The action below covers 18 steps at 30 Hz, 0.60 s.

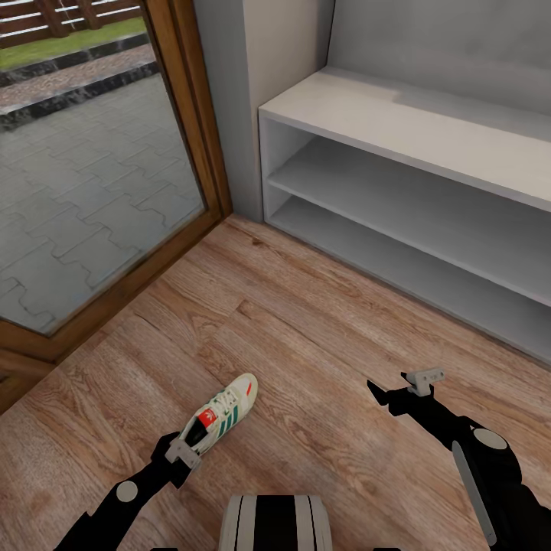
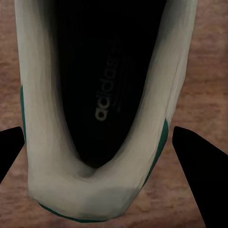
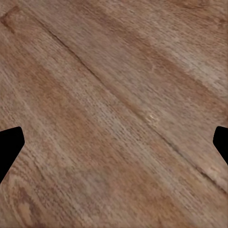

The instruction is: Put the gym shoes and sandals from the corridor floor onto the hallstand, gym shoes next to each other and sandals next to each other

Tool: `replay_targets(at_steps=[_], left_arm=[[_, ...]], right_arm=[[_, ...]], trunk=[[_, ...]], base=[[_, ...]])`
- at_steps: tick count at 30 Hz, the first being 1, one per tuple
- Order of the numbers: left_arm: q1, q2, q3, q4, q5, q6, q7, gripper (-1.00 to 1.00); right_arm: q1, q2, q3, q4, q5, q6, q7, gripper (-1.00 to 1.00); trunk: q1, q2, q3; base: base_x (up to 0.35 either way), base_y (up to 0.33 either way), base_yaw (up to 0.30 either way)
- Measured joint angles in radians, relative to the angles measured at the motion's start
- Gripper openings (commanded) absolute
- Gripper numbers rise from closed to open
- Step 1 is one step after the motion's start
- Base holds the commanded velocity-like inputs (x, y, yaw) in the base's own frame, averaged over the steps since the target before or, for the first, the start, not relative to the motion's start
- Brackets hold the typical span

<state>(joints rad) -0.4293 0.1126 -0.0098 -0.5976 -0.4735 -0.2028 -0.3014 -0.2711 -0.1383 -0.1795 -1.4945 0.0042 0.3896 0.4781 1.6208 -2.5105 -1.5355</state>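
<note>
The gym shoe point(image 1: 223, 417) lies on the corridor floor point(image 1: 306, 337) at lower centre; the left gripper point(image 2: 114, 147), closed, holds its heel; it looks light and soft, so gripping the firmer heel collar seems best.

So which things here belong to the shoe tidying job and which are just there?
Job:
- gym shoe on the corridor floor
- hallstand, shelves bare where visible
- left gripper, fingers closed on the shoe's heel

Just there:
- glass door, wooden frame
- right gripper, open over bare planks
</note>
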Motion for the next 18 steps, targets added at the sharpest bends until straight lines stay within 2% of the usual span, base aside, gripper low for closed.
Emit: replay_targets(at_steps=[9, 18], left_arm=[[0.000, 0.000, -0.001, 0.000, -0.001, 0.000, -0.001, -1.00], [0.000, -0.002, -0.001, 0.001, 0.001, 0.001, 0.000, -1.00]], right_arm=[[0.000, 0.000, 0.000, 0.000, 0.000, 0.000, 0.000, 1.00], [0.000, 0.000, 0.000, 0.000, 0.000, 0.000, 0.000, 1.00]], trunk=[[0.000, 0.000, 0.000], [-0.004, 0.002, 0.035]], base=[[0.000, 0.000, 0.000], [0.000, 0.000, 0.000]])
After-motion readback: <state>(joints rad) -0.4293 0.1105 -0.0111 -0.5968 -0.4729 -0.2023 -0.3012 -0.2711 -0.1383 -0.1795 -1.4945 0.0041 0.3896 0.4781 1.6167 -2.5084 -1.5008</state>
